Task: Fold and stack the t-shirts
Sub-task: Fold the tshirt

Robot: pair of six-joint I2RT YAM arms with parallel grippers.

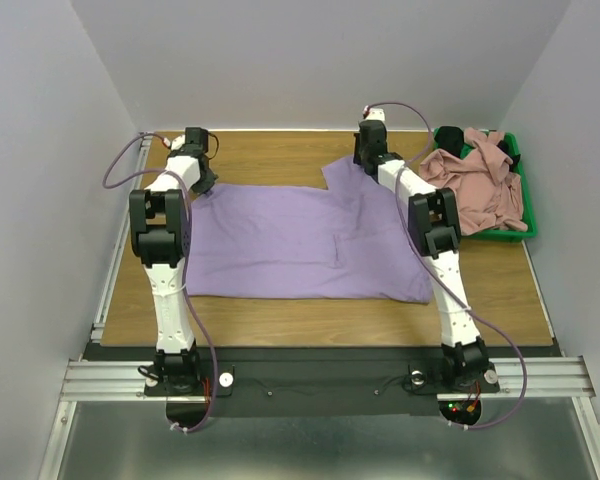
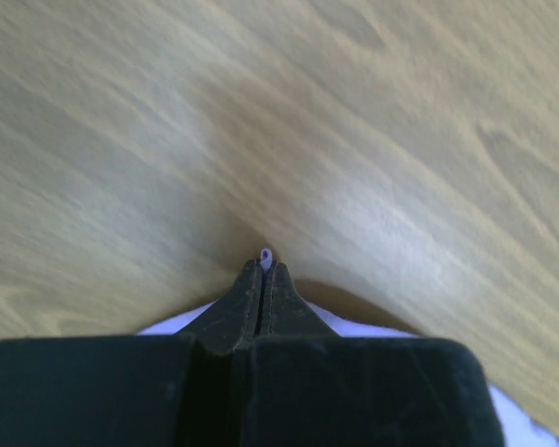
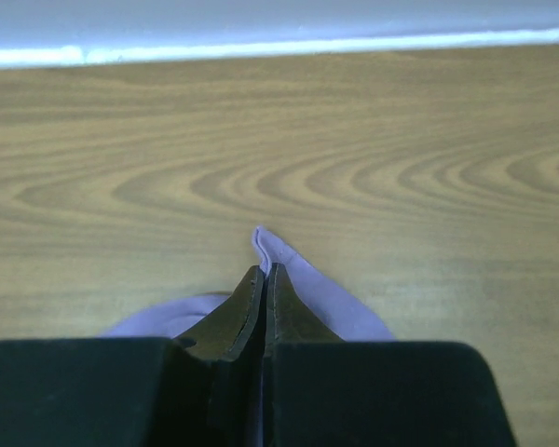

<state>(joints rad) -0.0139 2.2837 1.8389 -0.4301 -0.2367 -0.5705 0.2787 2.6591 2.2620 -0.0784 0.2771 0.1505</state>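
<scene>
I see the purple shirt (image 1: 290, 245) spread flat on the desk (image 1: 270, 150), pinched at its far edge. The left gripper (image 2: 265, 264) clamps only a sliver of fabric, the right gripper (image 3: 264, 272) a fuller fold. I judge the left hold may slip under tension, skewing the fold.

A wooden table (image 1: 280, 322) with a pale, wavy grain fills the floor of a plain white enclosure, whose back wall (image 1: 310, 60) meets the tabletop along the far edge. A green plastic bin (image 1: 502, 237) sits at the table's far right corner, close to the right wall. A black strip (image 1: 310, 352) edges the near side, and beyond it lies an aluminium rail (image 1: 105, 380).
</scene>
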